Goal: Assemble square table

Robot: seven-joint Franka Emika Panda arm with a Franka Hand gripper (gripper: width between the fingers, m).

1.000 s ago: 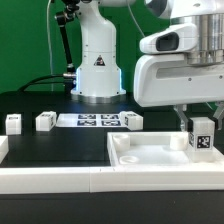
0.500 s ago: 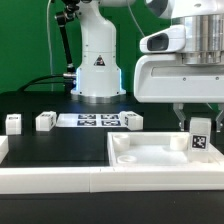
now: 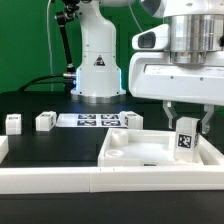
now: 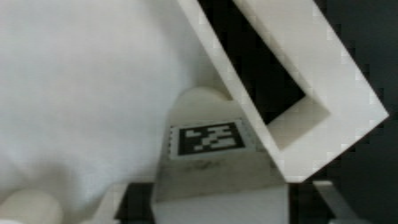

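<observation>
The square table's top [image 3: 140, 153], a white tray with a raised rim, lies at the front on the exterior view's right. My gripper [image 3: 187, 122] hangs over its right part, shut on a white leg [image 3: 186, 141] whose tag faces the camera. The leg's lower end is down inside the tray near the right rim. In the wrist view the leg [image 4: 217, 150] sits between my fingers [image 4: 134, 205] beside the tray's corner rim [image 4: 294, 70]. Three more legs [image 3: 13, 122] [image 3: 45, 121] [image 3: 132, 120] lie on the black table behind.
The marker board [image 3: 90, 120] lies flat between the loose legs, in front of the robot's white base [image 3: 98, 65]. Long white rails [image 3: 50, 180] run along the front edge. A green wall closes off the back.
My gripper has moved toward the exterior view's left with the leg in it. The tabletop has shifted a little to the left too.
</observation>
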